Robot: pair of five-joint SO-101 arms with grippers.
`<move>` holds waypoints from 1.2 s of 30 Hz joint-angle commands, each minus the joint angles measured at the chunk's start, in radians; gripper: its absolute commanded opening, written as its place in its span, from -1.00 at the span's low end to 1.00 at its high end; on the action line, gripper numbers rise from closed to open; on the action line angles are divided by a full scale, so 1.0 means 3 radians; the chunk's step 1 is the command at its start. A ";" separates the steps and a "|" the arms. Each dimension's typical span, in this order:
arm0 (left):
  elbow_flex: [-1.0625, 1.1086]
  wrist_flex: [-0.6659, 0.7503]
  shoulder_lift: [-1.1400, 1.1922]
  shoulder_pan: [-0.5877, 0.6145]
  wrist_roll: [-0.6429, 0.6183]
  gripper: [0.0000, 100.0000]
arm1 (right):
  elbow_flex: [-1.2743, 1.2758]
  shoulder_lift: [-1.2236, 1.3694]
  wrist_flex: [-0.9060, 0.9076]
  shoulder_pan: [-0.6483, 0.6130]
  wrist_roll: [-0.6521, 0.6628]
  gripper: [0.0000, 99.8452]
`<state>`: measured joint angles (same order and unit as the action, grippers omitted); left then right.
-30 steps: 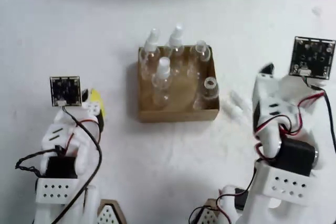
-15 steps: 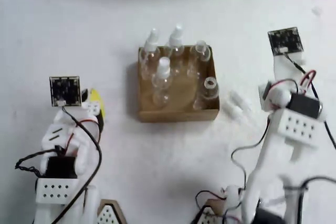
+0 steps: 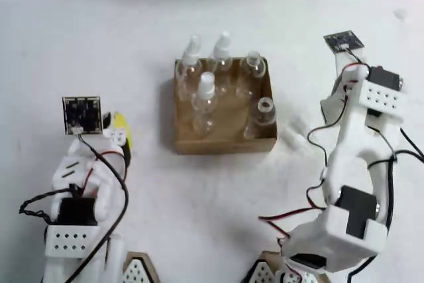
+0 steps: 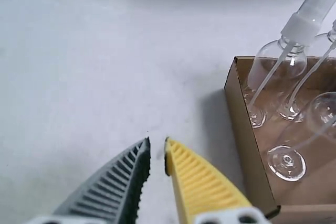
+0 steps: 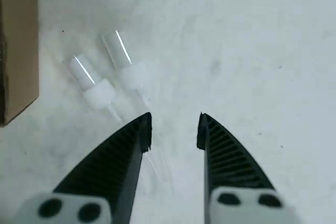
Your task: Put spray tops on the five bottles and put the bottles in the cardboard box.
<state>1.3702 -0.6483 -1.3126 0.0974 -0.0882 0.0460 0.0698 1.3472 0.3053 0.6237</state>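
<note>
A: White cloth over the bench [image 3: 99, 38], I see. How do the arms sit?

B: The right arm [image 3: 361, 130] is stretched forward beside the cardboard box [image 3: 225, 145], with its wrist pitched down at the cloth. The left arm [image 3: 86, 183] is folded low by its base, well apart from the box on the other side.

A: And the end effectors?

B: The right end effector [image 5: 175, 127] has its black fingers spread with nothing between them. It hangs over the bench just beside two loose spray tops [image 5: 94, 90]. The left end effector [image 4: 157, 148] has its grey and yellow fingers drawn to a narrow slit, gripping nothing, over bare cloth near a corner of the box.

A: The bottles?

B: All five bottles [image 3: 207, 101] stand upright inside the box. Three wear spray tops. The two on the side toward the right arm have bare necks.

A: Anything hard to make out?

B: From above, the right arm covers its own end effector. The left wrist view cuts the bottles off at its edge. The loose tops' thin tubes fade into the cloth, so I cannot tell whether a black finger touches one.
</note>
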 commanded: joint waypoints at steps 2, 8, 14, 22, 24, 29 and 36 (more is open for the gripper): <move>-0.0015 0.0087 -0.0043 -0.0043 0.0000 -0.86 | -0.0368 0.0064 0.0090 -0.0074 0.0097 -0.75; -0.0015 0.0087 -0.0043 -0.0043 0.0000 -0.86 | -0.0368 0.0115 0.0110 -0.0049 0.0399 -0.75; -0.0015 0.0087 -0.0043 -0.0043 0.0000 -0.86 | -0.0368 0.0125 0.0125 -0.0033 0.0394 -0.75; -0.0015 0.0087 -0.0043 -0.0043 0.0000 -0.86 | -0.0373 0.0090 0.0258 -0.0054 0.0414 -0.75; -0.0015 0.0087 -0.0043 -0.0043 0.0000 -0.86 | -0.0373 0.0095 0.0253 -0.0054 0.0414 -0.75; -0.0015 0.0087 -0.0043 -0.0043 0.0000 -0.86 | -0.0368 0.0125 0.0238 -0.0059 0.0522 -0.75; -0.0015 0.0087 -0.0043 -0.0049 0.0000 -0.86 | -0.0368 0.0125 0.0253 -0.0054 0.0767 -0.75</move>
<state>1.3702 -0.6483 -1.3126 0.0974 -0.0882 -0.0230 0.1128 1.4162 0.2946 0.8293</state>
